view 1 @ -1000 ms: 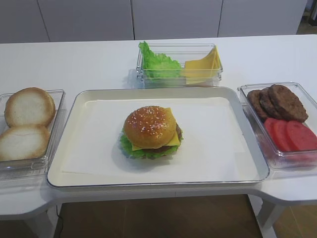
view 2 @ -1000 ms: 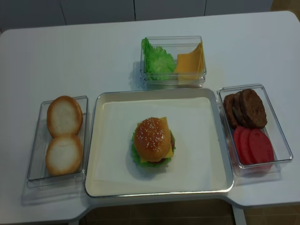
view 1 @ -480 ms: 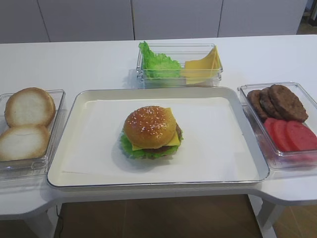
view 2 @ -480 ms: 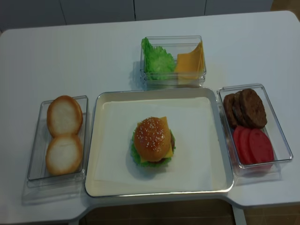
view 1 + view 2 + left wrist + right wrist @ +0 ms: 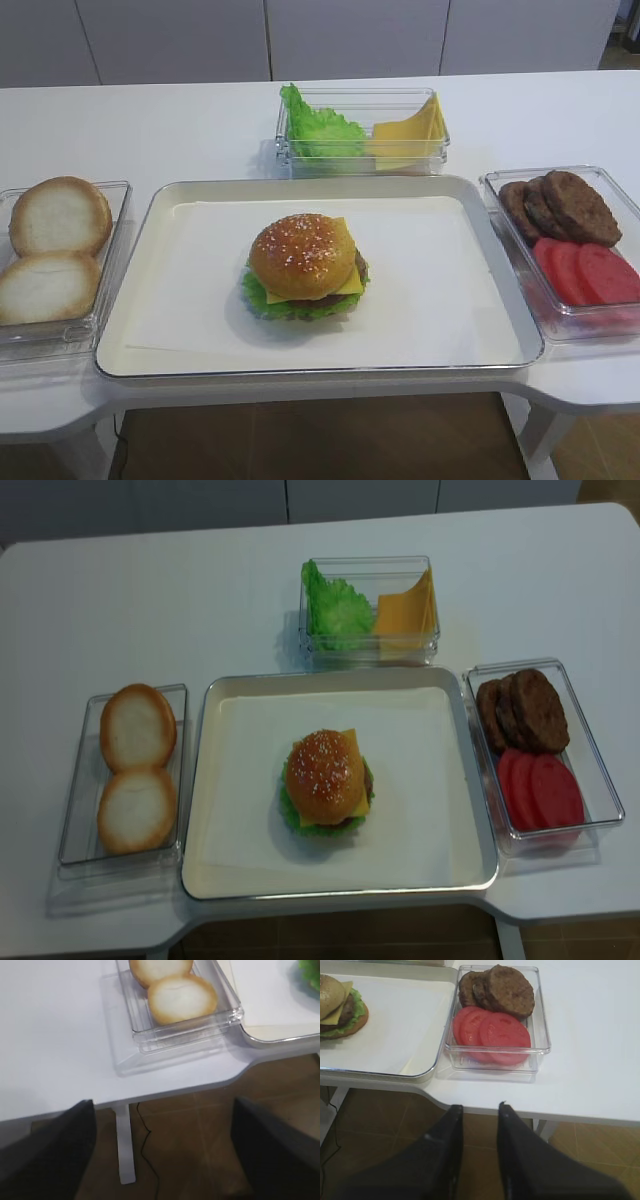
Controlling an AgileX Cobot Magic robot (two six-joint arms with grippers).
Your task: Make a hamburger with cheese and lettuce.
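Observation:
The hamburger [image 5: 305, 265] stands in the middle of the white tray [image 5: 480, 200], topped by a sesame bun. A corner of the yellow cheese [image 5: 351, 284] pokes out at the right, and the ruffled lettuce [image 5: 262, 298] frills out beneath. Neither gripper shows in the high views. In the left wrist view my left gripper [image 5: 162, 1105] hangs open below the table's front edge, nothing between its fingers. My right gripper [image 5: 479, 1106] is partly open and empty, off the front edge below the patty box, with the hamburger [image 5: 340, 1007] far to its left.
A clear box of pale bun halves [image 5: 55, 250] sits left of the tray. A box with a lettuce clump and cheese slices [image 5: 362, 130] stands behind it. A box of patties and tomato slices [image 5: 570, 240] lies to the right.

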